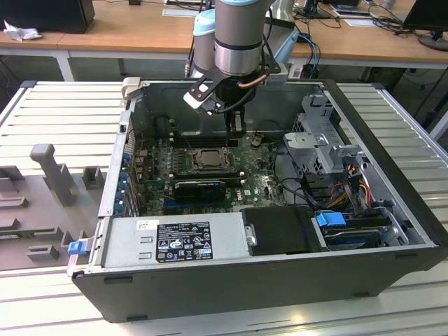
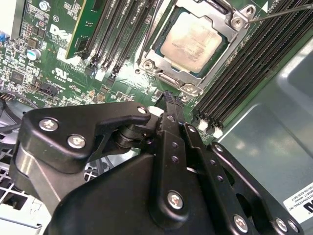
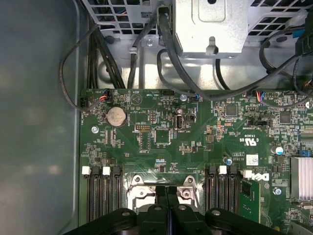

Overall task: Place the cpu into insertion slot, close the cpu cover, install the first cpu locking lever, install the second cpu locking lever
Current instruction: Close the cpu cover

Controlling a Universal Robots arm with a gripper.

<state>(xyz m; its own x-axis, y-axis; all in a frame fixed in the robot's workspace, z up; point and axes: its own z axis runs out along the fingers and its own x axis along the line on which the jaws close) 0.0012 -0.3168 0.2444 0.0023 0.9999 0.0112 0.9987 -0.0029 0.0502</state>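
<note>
Wooden desks (image 1: 140, 31) line the back of the room. Up front, a slatted metal bench (image 1: 63, 112) carries an open computer case (image 1: 280, 280), laid on its side so the motherboard (image 3: 161, 132) faces up to the arm. The cpu (image 2: 193, 41) sits flat in its socket mid-board, its pale top showing through the window of the cpu cover (image 2: 166, 73). The cover lies down over it, so I'd call the first two steps done. The hand (image 2: 168, 100) hangs just beside the socket's edge, tips low. Its fingers (image 3: 160, 196) are clenched together with nothing between them, which I'd judge is a narrow point suited to nudging a thin rod. One locking lever (image 2: 279, 12), a wire rod, stands off the cover's corner, apparently unlatched.
</note>
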